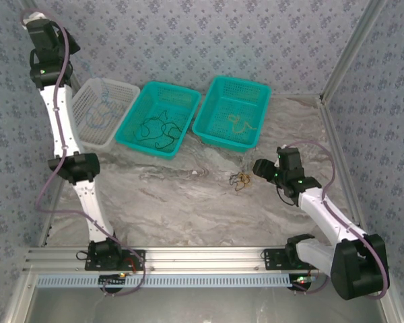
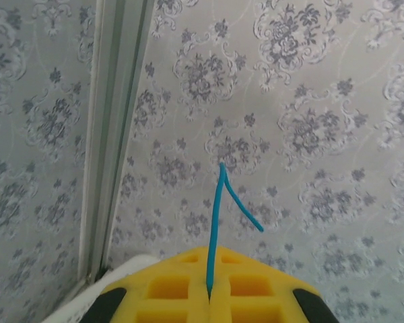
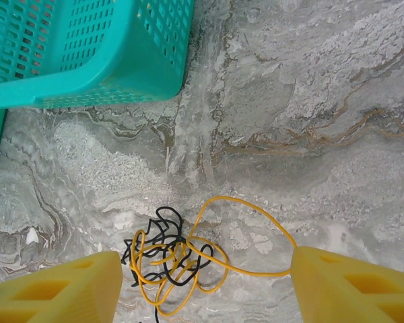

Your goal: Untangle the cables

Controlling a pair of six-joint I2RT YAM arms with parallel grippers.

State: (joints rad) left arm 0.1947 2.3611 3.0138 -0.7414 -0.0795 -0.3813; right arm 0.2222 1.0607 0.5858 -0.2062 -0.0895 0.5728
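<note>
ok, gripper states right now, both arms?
left gripper: closed, fingers pinching a blue cable.
right gripper: open, holding nothing, aimed at the yellow and black cable tangle.

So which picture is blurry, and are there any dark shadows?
Top external view: soft, even light, only faint shadows by the two teal plastic baskets, nothing blurry. Left wrist view: the thin blue cable is crisp, the left gripper's yellow fingers pinching it a bit soft. Right wrist view: the yellow and black wire tangle and the grey marbled tabletop look sharp, no glare.
</note>
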